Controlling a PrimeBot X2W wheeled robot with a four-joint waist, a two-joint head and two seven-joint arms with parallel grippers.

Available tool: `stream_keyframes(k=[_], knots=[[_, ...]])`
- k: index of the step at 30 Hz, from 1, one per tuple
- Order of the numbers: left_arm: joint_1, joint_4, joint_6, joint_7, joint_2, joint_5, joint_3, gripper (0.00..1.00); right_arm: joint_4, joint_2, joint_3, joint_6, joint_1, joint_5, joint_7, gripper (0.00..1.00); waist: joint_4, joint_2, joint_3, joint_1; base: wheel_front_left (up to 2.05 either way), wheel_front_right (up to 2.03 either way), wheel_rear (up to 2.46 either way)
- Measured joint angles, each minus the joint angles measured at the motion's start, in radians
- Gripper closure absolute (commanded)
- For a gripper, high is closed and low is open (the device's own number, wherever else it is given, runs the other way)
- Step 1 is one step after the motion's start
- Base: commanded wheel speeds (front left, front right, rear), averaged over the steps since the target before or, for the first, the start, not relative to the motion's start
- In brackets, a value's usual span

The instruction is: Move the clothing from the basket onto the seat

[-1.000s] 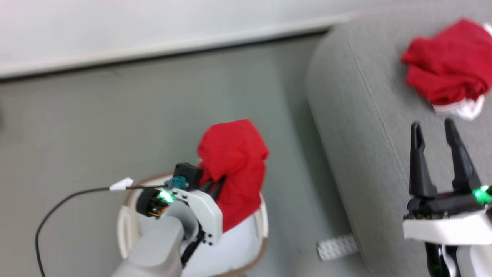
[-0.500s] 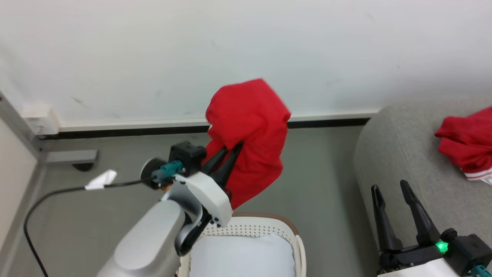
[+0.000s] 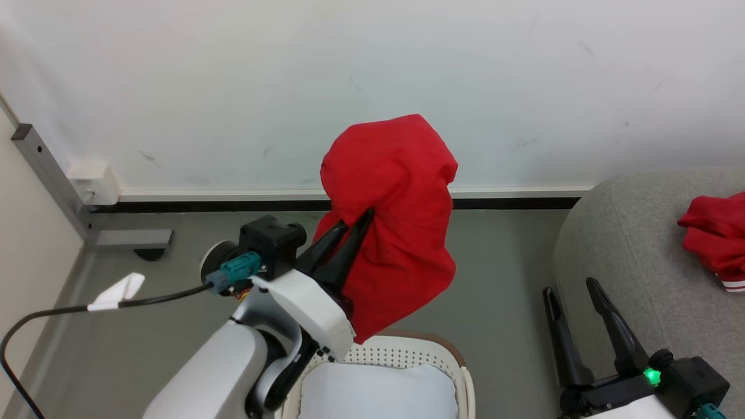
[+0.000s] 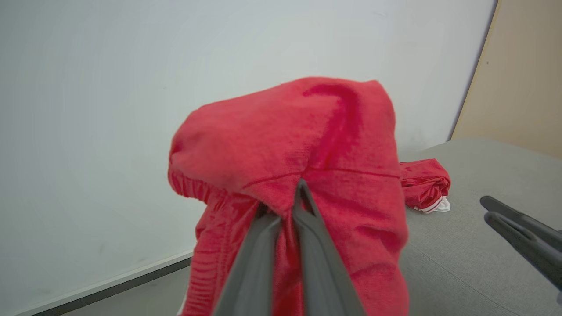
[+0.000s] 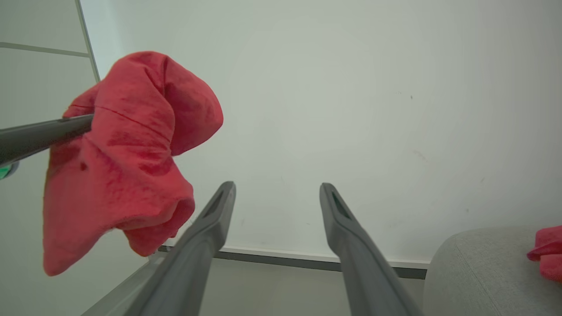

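Clothing [image 3: 398, 192] still in left gripper [image 3: 359, 219]

You had bright, even, soft light throughout. In your left wrist view, the clothing [image 4: 285, 145] looked slightly blurred.

- The garment [image 3: 396, 221] on my left gripper [image 3: 365, 214] is bright red with a little white at its edge.
- The other garment [image 3: 713, 238] is the same red, with white trim striped in red at its edge.
- The sofa [image 3: 628, 250] is an even light grey.
- The basket [image 3: 407, 352] is cream-white, its wall dotted with rows of small holes, its rim banded brown.
- The pad [image 3: 378, 393] is pale bluish-white.
- All 4 of my fingers are near-black, and my left arm's shell is white and pale grey.
- My right gripper [image 3: 570, 287] has a green light [image 3: 652, 376] at its base.
- On my left wrist are a teal plug [image 3: 236, 273], a black cable [image 3: 145, 299] and a white tag [image 3: 116, 291].
- The wall [image 3: 233, 87] is off-white with faint dark scuffs.
- The floor [image 3: 500, 279] is dull grey-green.
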Motion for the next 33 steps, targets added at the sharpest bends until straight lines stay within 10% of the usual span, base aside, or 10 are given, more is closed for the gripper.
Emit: stream_keyframes(k=[17,33], knots=[[0.030,-0.039,0.011,0.013,-0.010,-0.004,-0.042,1.00,0.013,-0.120,0.261,0.000,-0.149,0.078,0.041,0.00,0.020,0.0000,-0.009,0.0002,0.00,0.00,0.00],[0.034,-0.013,-0.034,0.021,-0.091,-0.004,-0.163,1.00,0.286,-0.192,0.669,0.000,-0.430,0.393,0.026,0.00,0.155,0.0000,-0.039,0.0002,0.00,0.00,0.00]])
